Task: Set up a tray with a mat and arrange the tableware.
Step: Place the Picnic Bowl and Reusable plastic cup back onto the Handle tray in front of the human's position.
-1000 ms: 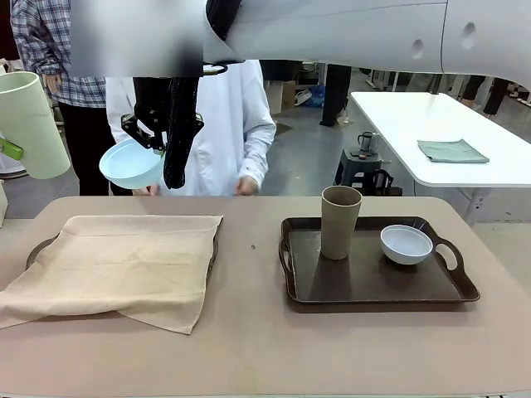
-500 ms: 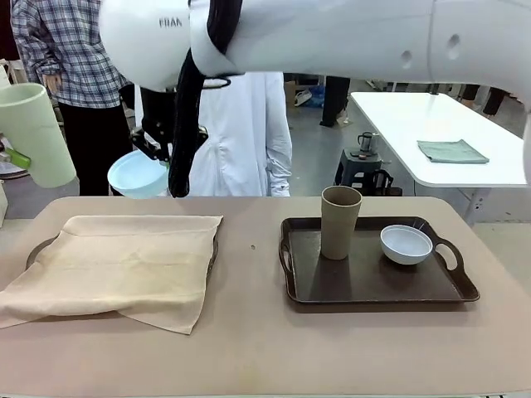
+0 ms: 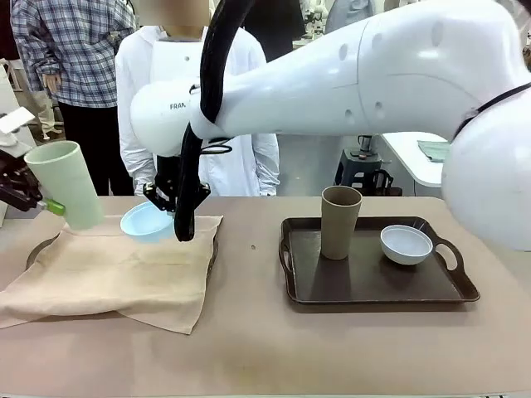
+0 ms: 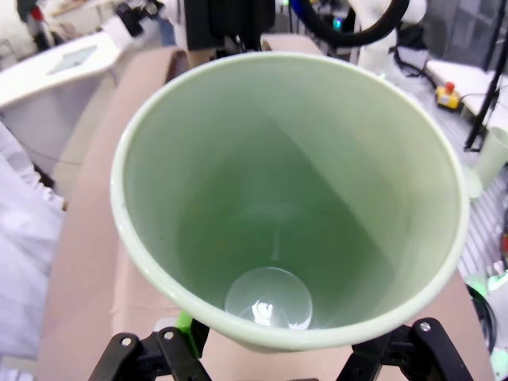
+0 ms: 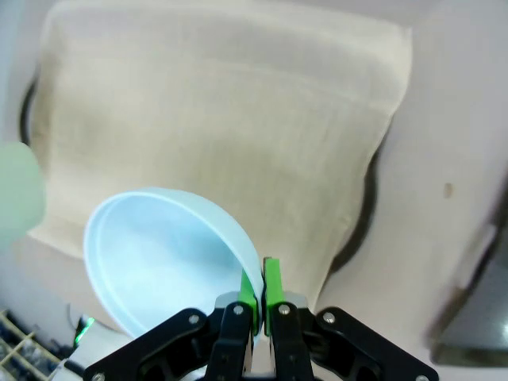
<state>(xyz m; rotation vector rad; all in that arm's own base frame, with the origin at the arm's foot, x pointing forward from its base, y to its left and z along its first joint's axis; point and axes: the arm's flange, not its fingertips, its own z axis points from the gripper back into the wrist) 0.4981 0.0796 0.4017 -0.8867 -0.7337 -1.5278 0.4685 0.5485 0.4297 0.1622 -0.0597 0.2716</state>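
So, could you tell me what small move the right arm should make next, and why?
Probably lower straight down: the right gripper is shut on the rim of the light blue bowl, which hangs tilted just above the mat, apparently not resting on it. Release should wait until it touches.

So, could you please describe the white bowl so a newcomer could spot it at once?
Look to the dark tray on the right half of the table. Two things stand on it: a tall brown cup and, to its right, the white bowl, low, round and the only pale thing there.
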